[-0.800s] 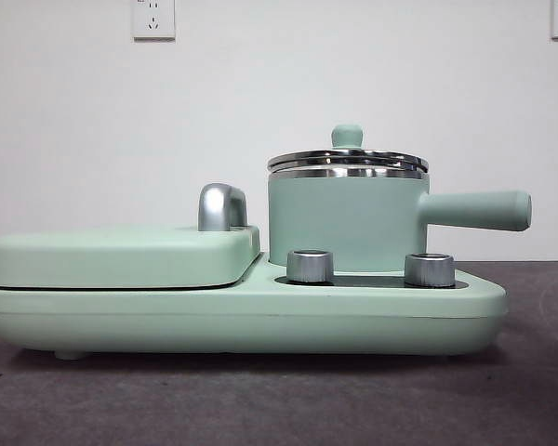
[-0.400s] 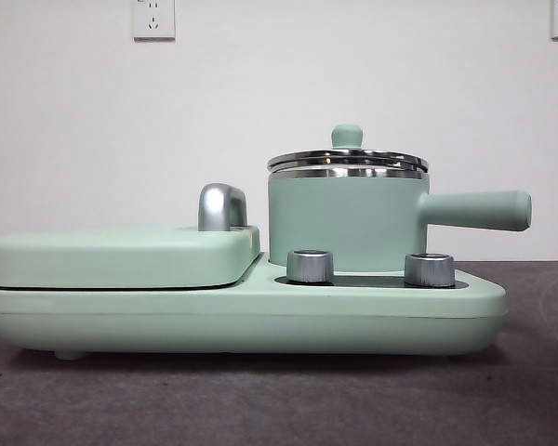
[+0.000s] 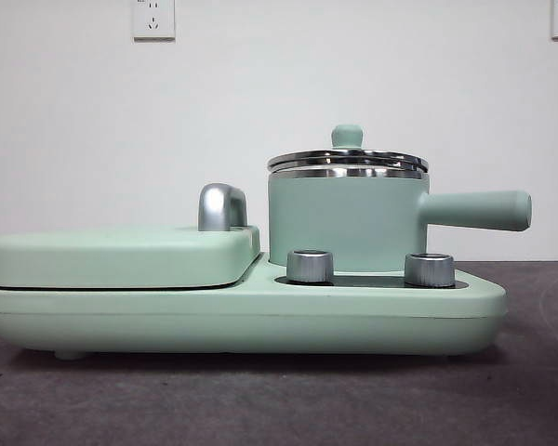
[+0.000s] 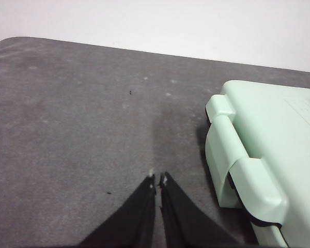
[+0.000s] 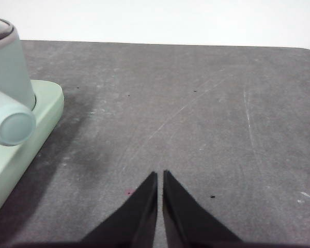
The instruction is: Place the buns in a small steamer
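Observation:
The small steamer [image 3: 346, 218] is a mint-green pot with a straight side handle [image 3: 474, 210], a steel rim and a lid with a green knob [image 3: 347, 136]. It stands with its lid on at the right of a mint-green cooker base [image 3: 242, 316]. Part of the pot and its handle end [image 5: 10, 124] show in the right wrist view. No buns are in view. My left gripper [image 4: 157, 179] is shut and empty above the grey table beside the cooker's hinge side. My right gripper [image 5: 160, 174] is shut and empty above the table, to the side of the pot's handle.
A flat mint-green griddle lid [image 3: 121, 255] with a chrome handle [image 3: 221, 206] covers the cooker's left half; it also shows in the left wrist view [image 4: 271, 139]. Two steel knobs [image 3: 310, 266] sit on the cooker's front. Grey table [image 5: 196, 103] lies around it.

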